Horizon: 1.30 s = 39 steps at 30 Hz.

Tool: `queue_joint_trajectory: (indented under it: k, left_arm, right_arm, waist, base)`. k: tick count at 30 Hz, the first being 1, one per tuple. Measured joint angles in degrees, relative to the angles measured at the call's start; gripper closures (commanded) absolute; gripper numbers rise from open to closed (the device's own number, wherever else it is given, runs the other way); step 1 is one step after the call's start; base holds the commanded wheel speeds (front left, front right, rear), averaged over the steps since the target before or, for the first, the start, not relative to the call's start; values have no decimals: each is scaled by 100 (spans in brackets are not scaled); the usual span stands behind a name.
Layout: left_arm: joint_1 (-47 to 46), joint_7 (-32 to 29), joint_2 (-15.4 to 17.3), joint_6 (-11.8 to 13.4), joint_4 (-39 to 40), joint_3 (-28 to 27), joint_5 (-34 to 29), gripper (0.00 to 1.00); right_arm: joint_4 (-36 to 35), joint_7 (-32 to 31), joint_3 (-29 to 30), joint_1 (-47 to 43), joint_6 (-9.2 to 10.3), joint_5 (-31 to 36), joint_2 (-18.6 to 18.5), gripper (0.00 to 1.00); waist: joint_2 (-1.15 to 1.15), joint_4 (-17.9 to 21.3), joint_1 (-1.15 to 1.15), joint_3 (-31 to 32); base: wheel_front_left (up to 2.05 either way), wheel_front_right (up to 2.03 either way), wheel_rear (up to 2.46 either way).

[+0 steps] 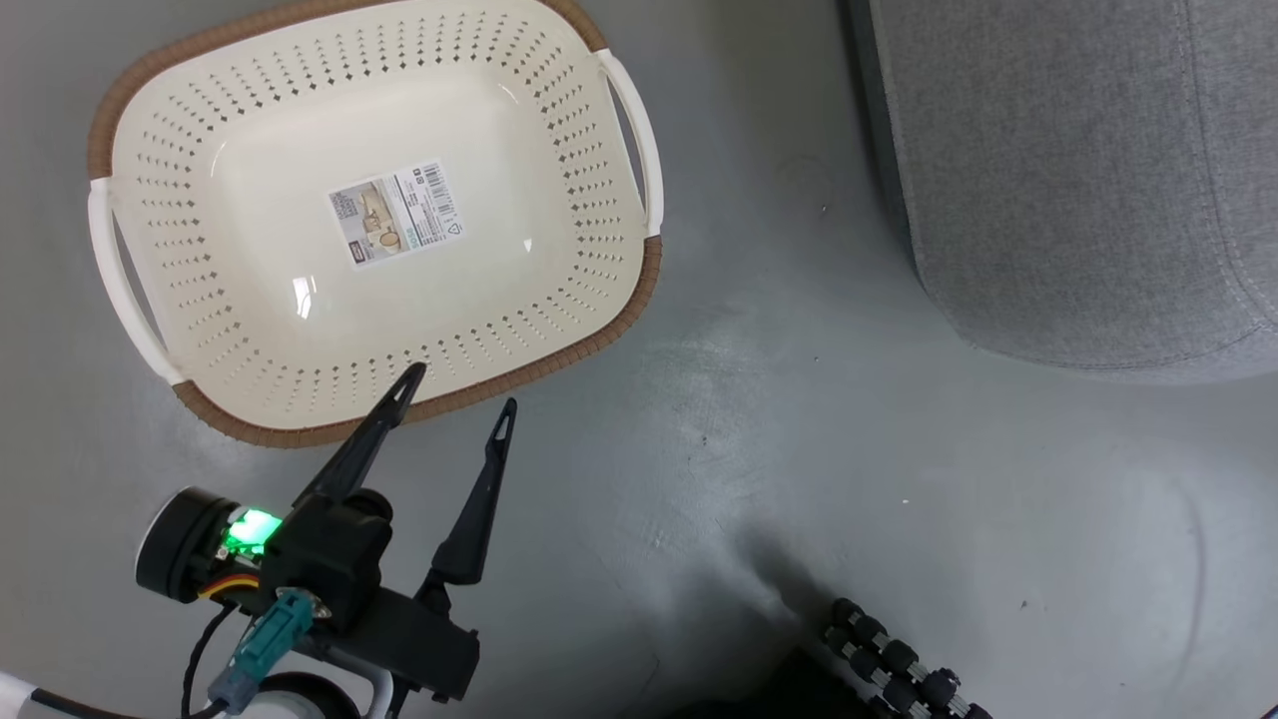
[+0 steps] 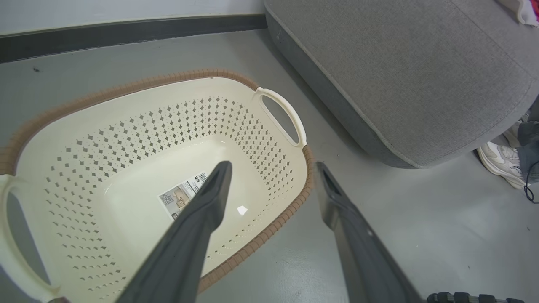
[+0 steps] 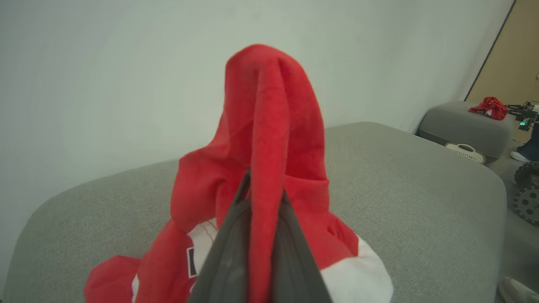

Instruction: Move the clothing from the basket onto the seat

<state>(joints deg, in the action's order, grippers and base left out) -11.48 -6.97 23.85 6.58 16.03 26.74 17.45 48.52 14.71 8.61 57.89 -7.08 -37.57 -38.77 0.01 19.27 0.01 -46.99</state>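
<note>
The cream basket (image 1: pixel 619 320) stands on the grey floor with nothing but a label (image 1: pixel 396 212) inside; its brown rim (image 2: pixel 294 206) lies just beyond my left gripper (image 1: pixel 461 389), which is open and holds nothing. In the left wrist view that left gripper (image 2: pixel 273 168) hangs over the basket's near right edge. My right gripper (image 3: pixel 265 189) is shut on red clothing (image 3: pixel 269 118) with white trim, whose fold stands up above the fingers while its lower part rests on the grey sofa seat (image 3: pixel 400 181). A corner of the sofa (image 1: pixel 1078 170) sits right of the basket.
A person's pale shoe (image 2: pixel 501 162) stands beside the sofa's corner (image 2: pixel 400 71). A scrap of white and red cloth (image 2: pixel 524 10) lies on the sofa's far edge. Farther off are another grey seat with a red garment (image 3: pixel 488 106), a white basket (image 3: pixel 465 151) and a black wheel (image 3: pixel 526 202).
</note>
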Motion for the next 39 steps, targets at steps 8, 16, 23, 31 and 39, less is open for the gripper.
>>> queue_joint_trajectory:
  k: [8, 16, 23, 31, 39]
  left_arm:
    - [10, -9, 15, -1, 18, -121, -48, 0]
    - [-30, 112, -215, 5, -145, -247, -36, 0]
    - [-162, 476, -617, 7, -611, -356, 135, 0]
    - [-220, 929, -1009, 7, -1140, -497, 427, 0]
    - [-226, 1328, -1490, 49, -1881, -724, 794, 0]
  right_arm:
    - [181, 0, -233, 36, 0, 153, 345, 81]
    - [81, 0, -367, -153, 0, 226, 442, 0]
    - [-728, 0, -687, -910, 0, 531, 476, 0]
    - [-1813, 0, -835, -1935, 0, 798, 537, 0]
    - [-2603, 0, -914, -2736, 0, 1021, 794, 0]
  waist:
    - [0, -18, -1, -187]
    - [0, 10, -1, -17]
    - [0, 17, -2, 402]
    - [-1, -48, -2, 983]
    - [-2, -296, -3, 1587]
  base:
    - [0, 0, 0]
    - [0, 0, 0]
    - [0, 0, 0]
    - [0, 0, 0]
    - [0, 0, 0]
